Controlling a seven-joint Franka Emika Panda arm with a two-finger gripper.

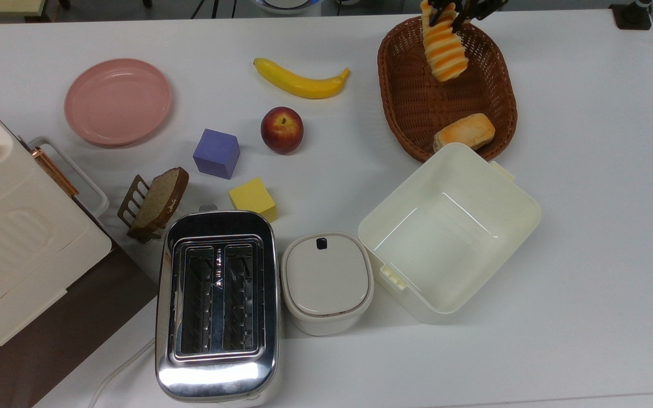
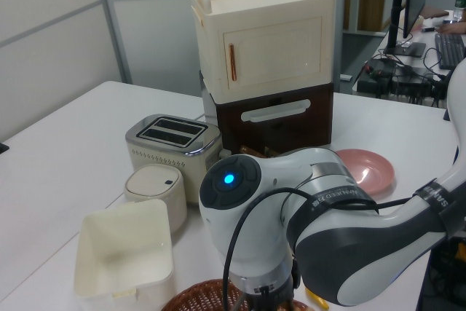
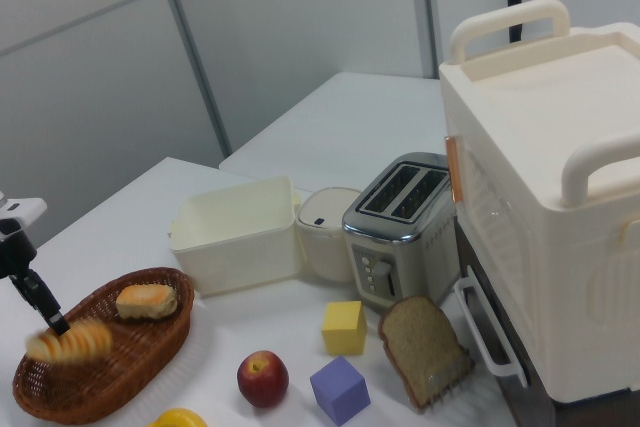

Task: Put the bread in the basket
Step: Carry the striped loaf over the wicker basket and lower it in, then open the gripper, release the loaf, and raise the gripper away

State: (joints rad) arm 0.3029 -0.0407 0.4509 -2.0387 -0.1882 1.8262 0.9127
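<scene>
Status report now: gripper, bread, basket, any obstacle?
Gripper opening on bread. Bread hanging over basket, just being released. Small golden bun lies at the basket's other end, apart from the bread.

The top view looked straight down on the worktop [image 1: 587, 226]. The left and right views looked across it from opposite low ends, sharing the toaster [image 2: 173, 143] and basket [image 3: 110, 372].
</scene>
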